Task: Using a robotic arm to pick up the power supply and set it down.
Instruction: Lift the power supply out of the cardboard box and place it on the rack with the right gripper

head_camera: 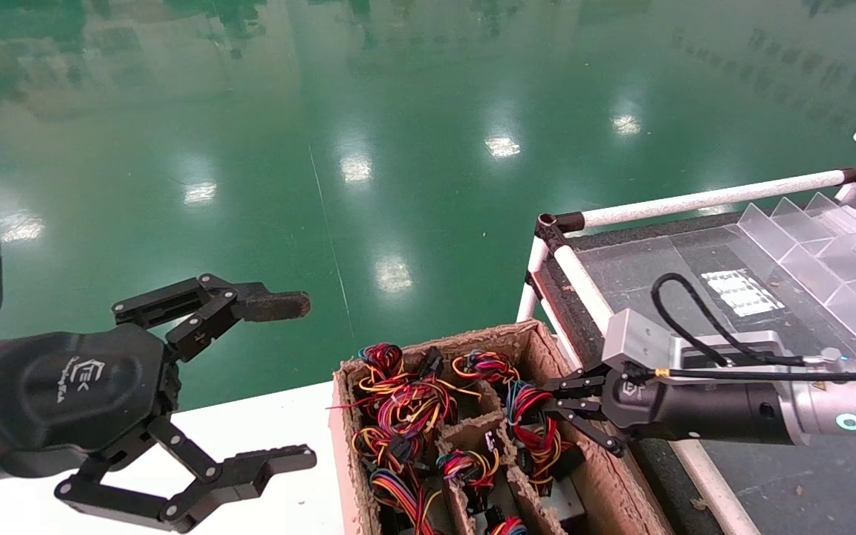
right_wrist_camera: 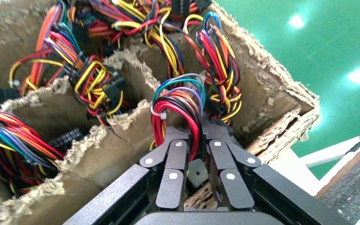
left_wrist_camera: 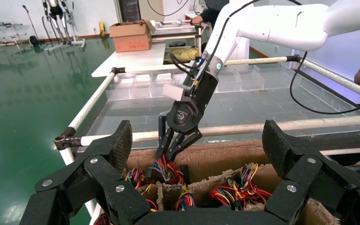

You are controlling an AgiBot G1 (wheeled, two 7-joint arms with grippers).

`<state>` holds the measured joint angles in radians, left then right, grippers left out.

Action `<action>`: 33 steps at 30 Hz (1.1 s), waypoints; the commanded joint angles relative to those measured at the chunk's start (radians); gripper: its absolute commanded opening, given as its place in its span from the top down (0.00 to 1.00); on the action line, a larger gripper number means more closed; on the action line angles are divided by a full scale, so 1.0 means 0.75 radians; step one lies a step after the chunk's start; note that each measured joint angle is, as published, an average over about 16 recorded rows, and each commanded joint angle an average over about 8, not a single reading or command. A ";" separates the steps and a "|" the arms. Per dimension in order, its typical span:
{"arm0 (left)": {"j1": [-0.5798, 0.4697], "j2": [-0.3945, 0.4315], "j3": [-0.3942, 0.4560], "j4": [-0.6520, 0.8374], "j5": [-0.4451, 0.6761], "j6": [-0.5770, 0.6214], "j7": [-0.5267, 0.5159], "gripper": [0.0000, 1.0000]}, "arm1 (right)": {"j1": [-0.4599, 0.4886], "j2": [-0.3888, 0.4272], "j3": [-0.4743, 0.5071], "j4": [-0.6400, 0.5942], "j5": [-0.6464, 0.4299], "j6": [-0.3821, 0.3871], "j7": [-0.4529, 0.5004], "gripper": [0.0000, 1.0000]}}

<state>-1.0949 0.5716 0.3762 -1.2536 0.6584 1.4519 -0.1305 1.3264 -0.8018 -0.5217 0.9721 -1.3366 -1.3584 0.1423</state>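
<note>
Left gripper (head_camera: 250, 386) hangs wide open, idle; the robotic arm (right_wrist_camera: 196, 140) pinches the power supply (right_wrist_camera: 180, 105) wires, box directly below.

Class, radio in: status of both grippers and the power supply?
Right gripper shut on power supply wire bundle in tray. Left gripper open, parked beside tray. Cardboard dividers crowd the lift.
</note>
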 commanded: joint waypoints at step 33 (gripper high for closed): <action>0.000 0.000 0.000 0.000 0.000 0.000 0.000 0.00 | -0.018 0.250 0.392 0.135 0.245 0.461 -0.123 1.00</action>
<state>-1.0950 0.5715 0.3764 -1.2536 0.6583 1.4518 -0.1305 1.3218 -0.6199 -0.2292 1.0598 -1.1451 -1.0259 0.0515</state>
